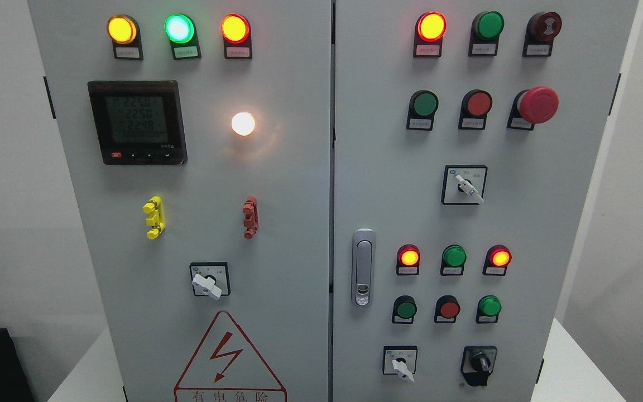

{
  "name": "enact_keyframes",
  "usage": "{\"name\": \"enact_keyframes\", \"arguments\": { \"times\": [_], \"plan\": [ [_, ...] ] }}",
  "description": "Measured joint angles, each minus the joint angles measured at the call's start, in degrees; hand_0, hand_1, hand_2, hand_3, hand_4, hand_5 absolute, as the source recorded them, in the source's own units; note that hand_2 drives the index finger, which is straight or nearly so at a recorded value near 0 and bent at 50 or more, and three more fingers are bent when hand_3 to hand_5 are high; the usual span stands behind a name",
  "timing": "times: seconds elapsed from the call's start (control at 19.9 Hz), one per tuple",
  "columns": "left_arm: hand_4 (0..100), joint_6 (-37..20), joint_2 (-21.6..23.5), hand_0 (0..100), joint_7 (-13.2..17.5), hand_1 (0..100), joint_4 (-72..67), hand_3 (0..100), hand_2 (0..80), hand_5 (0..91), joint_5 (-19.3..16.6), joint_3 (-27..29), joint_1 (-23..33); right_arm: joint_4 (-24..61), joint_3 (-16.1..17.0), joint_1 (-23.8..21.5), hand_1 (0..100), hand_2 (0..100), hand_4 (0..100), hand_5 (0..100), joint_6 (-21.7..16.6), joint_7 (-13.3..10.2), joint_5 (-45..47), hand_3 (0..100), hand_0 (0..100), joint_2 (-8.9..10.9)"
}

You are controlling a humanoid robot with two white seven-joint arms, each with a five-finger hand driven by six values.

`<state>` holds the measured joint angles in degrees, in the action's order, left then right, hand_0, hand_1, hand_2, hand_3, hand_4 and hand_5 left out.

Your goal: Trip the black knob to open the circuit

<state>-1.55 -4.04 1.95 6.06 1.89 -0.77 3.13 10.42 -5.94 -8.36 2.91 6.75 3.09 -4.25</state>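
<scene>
Black is the knob (479, 364), low at the lower right of the frame, on the right door of a grey box (277, 184). Its handle points down. No robot hand shows (so I cannot tell if one is open or closed). A white knob (401, 364) sits just to its left. A green light (489, 306) sits unlit above it.

Grey two-door cabinet (288, 212), digital meter (137, 121) lit at upper left, white lamp (243, 123) glowing beside it, red mushroom button (537, 104) at upper right, silver door latch (363, 267) mounted mid-panel, warning triangle (229, 360) printed below, yellow clip (154, 217) and red clip (250, 217) fixed between.
</scene>
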Motion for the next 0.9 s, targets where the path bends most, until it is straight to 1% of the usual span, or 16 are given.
{"name": "enact_keyframes", "arguments": {
  "times": [0.2,0.35,0.6,0.9],
  "plan": [
    [0,0.00,0.00,12,0.00,39,0.00,0,0.0,0.0,0.00,0.00,0.00,-0.06,0.00,0.00,15,0,0,0,0.00,-0.57,-0.04,0,0,-0.05],
    [0,0.00,0.00,12,0.00,39,0.00,0,0.0,0.0,0.00,0.00,0.00,-0.15,0.00,0.00,15,0,0,0,0.00,-1.56,-0.04,0,0,-0.05],
    [0,0.00,0.00,12,0.00,39,0.00,0,0.0,0.0,0.00,0.00,0.00,-0.41,0.00,0.00,14,0,0,0,0.00,-1.72,-0.04,0,0,-0.04],
    [0,0.00,0.00,12,0.00,39,0.00,0,0.0,0.0,0.00,0.00,0.00,-0.13,0.53,0.00,12,0,0,0,-1.50,-1.92,0.10,0,0,-0.04]
  ]
}}
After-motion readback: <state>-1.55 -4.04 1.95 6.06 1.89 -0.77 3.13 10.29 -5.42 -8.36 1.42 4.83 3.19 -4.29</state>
